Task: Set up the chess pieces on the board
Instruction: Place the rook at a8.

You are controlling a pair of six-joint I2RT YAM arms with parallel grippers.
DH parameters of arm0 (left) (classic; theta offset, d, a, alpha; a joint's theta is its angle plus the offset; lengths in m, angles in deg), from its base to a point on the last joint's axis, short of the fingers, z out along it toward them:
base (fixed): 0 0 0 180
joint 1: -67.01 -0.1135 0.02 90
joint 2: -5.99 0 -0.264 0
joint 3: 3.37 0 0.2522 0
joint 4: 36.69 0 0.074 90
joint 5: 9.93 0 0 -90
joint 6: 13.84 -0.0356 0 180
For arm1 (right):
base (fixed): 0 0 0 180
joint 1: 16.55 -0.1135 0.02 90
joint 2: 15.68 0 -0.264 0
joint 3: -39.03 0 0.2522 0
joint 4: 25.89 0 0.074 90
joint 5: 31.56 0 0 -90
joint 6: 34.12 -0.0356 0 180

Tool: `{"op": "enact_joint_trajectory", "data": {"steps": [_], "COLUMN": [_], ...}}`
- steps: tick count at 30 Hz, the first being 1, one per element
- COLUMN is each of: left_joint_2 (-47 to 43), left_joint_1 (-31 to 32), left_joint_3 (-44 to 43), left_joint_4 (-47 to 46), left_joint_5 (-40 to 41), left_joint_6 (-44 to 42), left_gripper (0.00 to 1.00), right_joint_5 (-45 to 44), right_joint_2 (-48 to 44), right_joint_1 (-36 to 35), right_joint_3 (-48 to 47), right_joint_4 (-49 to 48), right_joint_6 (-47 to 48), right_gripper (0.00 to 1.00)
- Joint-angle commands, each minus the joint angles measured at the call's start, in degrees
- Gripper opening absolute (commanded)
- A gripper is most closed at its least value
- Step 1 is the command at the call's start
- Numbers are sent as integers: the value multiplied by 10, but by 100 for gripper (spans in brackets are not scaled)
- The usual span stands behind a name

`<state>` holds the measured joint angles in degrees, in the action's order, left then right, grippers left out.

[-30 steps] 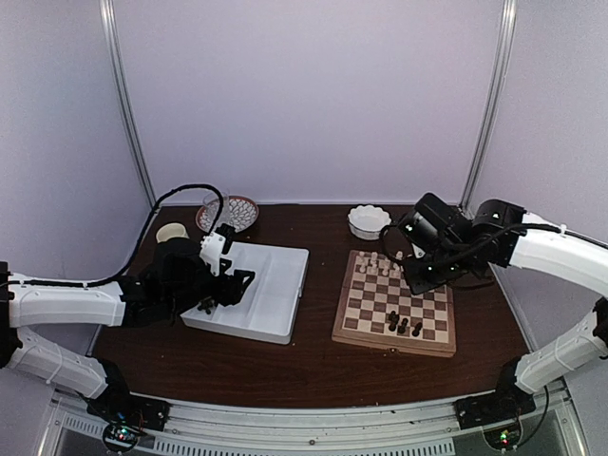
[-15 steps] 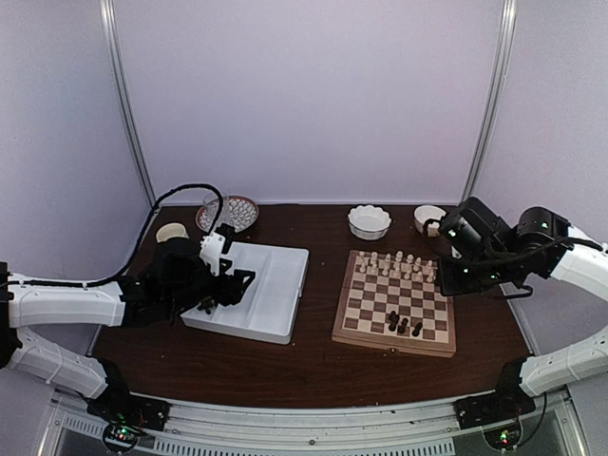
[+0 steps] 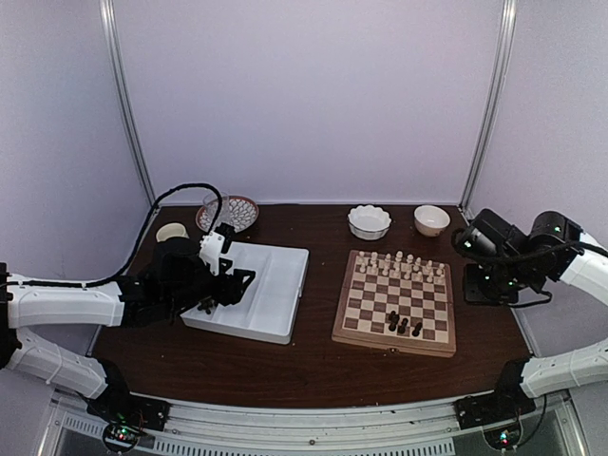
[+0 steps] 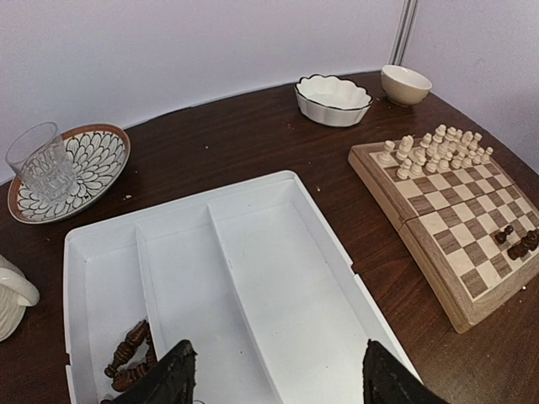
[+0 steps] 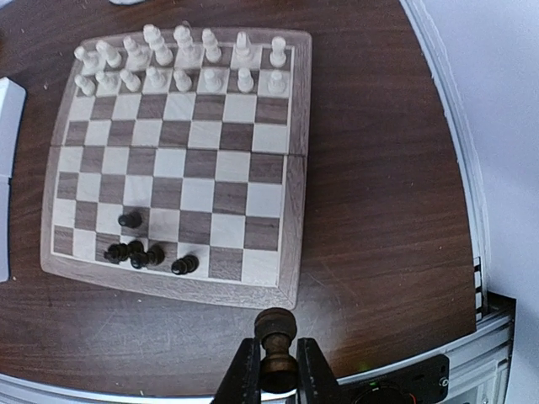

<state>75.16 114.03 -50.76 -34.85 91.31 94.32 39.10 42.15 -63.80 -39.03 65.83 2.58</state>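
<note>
The board (image 3: 399,296) lies right of centre on the table, with cream chessmen (image 3: 399,266) filling its two far rows. Several dark chess pieces (image 5: 143,252) are bunched at its near edge, some lying down. My right gripper (image 5: 277,358) is shut on one dark brown chess piece (image 5: 276,326), which it holds in the air just off the board's (image 5: 181,168) right side. It shows in the top view as right gripper (image 3: 478,280). My left gripper (image 4: 278,353) hangs open over the white divided tray (image 4: 278,278). More dark chess pieces (image 4: 126,362) lie in the tray's left compartment.
A glass (image 4: 42,160) stands on a patterned plate (image 4: 97,156) behind the tray. A white scalloped bowl (image 4: 333,98) and a small cream bowl (image 4: 405,84) sit beyond the board. A white cup (image 4: 13,295) stands at the tray's left.
The right arm has swung from above the board's far right part out past its right edge, still holding the dark piece. The left arm has not moved.
</note>
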Motion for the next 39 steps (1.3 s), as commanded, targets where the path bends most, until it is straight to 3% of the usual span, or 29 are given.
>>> {"op": "enact_joint_trajectory", "data": {"steps": [1,20,39], "left_joint_2": [-2,2,13], "left_joint_1": [1,1,1], "left_joint_3": [-4,-6,-11], "left_joint_4": [-8,-5,-3], "left_joint_5": [-9,-13,-15], "left_joint_6": [8,11,10], "left_gripper": [67,67,67], "right_joint_5": [49,141,159], "right_joint_2": [12,111,151], "right_joint_1": [4,73,112], "right_joint_3": [56,187,212], "right_joint_4": [-32,-208,-248], "right_joint_6": [-11,23,51], "right_gripper": [0,0,2]}}
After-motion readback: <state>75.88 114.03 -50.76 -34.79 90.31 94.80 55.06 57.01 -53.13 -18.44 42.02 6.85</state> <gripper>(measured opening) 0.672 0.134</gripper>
